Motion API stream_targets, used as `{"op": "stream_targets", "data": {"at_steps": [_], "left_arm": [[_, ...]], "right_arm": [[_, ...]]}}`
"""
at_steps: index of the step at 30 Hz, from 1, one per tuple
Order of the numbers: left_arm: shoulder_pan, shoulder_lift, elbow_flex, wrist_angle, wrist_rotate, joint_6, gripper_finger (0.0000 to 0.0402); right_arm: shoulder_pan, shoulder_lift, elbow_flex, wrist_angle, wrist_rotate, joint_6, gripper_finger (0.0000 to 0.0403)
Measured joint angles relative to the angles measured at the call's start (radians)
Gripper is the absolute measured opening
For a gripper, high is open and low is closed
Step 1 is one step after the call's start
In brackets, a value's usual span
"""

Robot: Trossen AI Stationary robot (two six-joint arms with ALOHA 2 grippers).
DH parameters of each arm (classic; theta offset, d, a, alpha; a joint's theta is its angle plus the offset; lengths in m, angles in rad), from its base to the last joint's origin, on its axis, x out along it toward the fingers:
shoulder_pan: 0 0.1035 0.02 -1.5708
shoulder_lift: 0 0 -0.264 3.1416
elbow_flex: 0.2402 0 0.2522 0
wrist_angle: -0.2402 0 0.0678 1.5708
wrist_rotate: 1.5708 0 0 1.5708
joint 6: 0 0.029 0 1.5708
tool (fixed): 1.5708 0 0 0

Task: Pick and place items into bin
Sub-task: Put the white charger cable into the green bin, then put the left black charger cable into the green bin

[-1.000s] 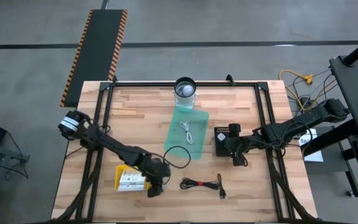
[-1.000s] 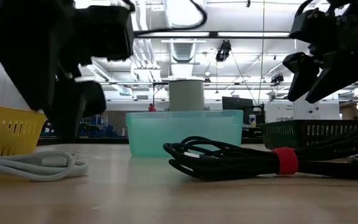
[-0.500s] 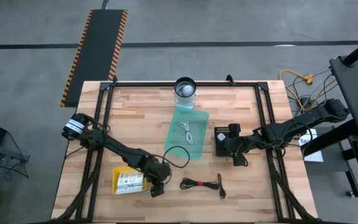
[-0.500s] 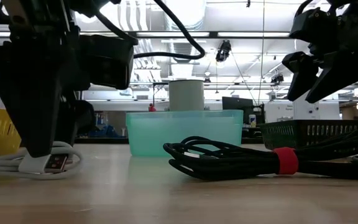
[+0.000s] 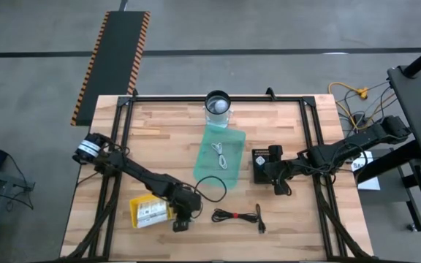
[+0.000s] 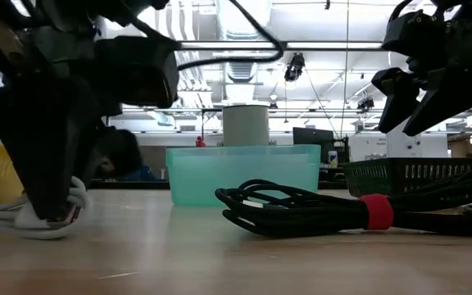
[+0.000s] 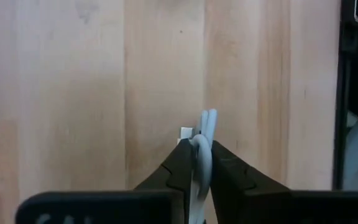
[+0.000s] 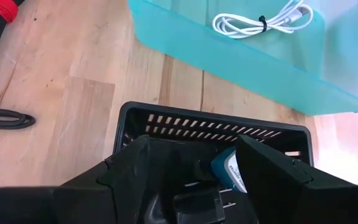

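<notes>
White cable [image 7: 202, 144]: on the table near its front edge, pinched between the left gripper [image 7: 197, 163] fingers; only the left wrist and low views show this, the arm hiding it from above. Yellow basket [image 5: 146, 212] just beside. Right gripper [image 8: 194, 165]: fingers apart, empty, above black basket [image 8: 210, 124]. Teal bin [image 5: 220, 157] holds another white cable [image 8: 260, 23]. Black cable [image 5: 237, 216] lies near.
</notes>
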Motion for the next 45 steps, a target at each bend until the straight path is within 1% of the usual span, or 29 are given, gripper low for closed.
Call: {"op": "stream_targets", "data": {"at_steps": [4,7,8,10,12,16,17,18,19,21,24,28,32,37,40,43,45], "left_arm": [[0.017,-0.008,0.045,-0.015,-0.015,0.152,0.0018],[0.032,-0.044,0.092,-0.004,-0.026,0.307,0.0017],[0.036,-0.059,0.107,0.004,-0.044,0.366,0.0017],[0.044,-0.09,0.127,-0.005,-0.115,0.477,0.0016],[0.052,-0.13,0.14,-0.001,-0.237,0.599,0.0016],[0.071,-0.219,0.142,0.042,-0.587,0.777,0.0017],[0.083,-0.23,0.134,0.066,-0.65,0.803,0.0017],[0.1,-0.234,0.127,0.094,-0.675,0.824,0.0017],[0.119,-0.239,0.121,0.117,-0.675,0.841,0.0017],[0.163,-0.241,0.107,0.112,-0.654,0.86,0.0017],[0.23,-0.227,0.093,0.129,-0.654,0.862,0.002],[0.299,-0.189,0.086,0.152,-0.636,0.861,0.0042],[0.322,-0.179,0.094,0.173,-0.545,0.831,0.0096],[0.311,-0.179,0.093,0.168,-0.496,0.781,0.019],[0.283,-0.179,0.093,0.17,-0.4,0.707,0.0238],[0.241,-0.179,0.093,0.17,-0.308,0.67,0.0265],[0.202,-0.179,0.093,0.171,-0.292,0.675,0.0271]], "right_arm": [[0.0,0.0,0.0,0.0,0.0,-0.002,0.0224],[0.0,0.0,0.0,0.0,0.0,-0.002,0.0224],[0.0,0.0,0.0,0.0,0.0,-0.002,0.0224],[0.0,0.0,0.0,0.0,0.0,-0.002,0.0224],[0.0,0.001,0.0,-0.001,0.0,-0.002,0.0224],[0.0,0.001,0.0,-0.001,0.0,-0.001,0.0224],[0.0,0.001,0.0,0.0,0.0,0.002,0.0224],[0.0,0.001,0.0,-0.001,0.0,0.002,0.0224],[0.0,0.001,0.0,-0.002,0.0,0.002,0.0224],[0.0,0.0,0.0,-0.001,0.0,0.003,0.0224],[0.0,0.0,-0.002,-0.004,0.0,0.004,0.0224],[0.0,0.0,-0.002,-0.002,0.0,0.004,0.0224],[0.0,0.0,-0.002,-0.004,0.0,0.009,0.0224],[0.0,0.0,-0.002,-0.007,0.0,0.021,0.0224],[0.0,0.0,-0.004,-0.01,0.0,0.018,0.0224],[0.0,0.0,-0.006,-0.01,0.0,0.017,0.0224],[0.0,0.0,-0.006,-0.01,0.0,0.017,0.0224]]}}
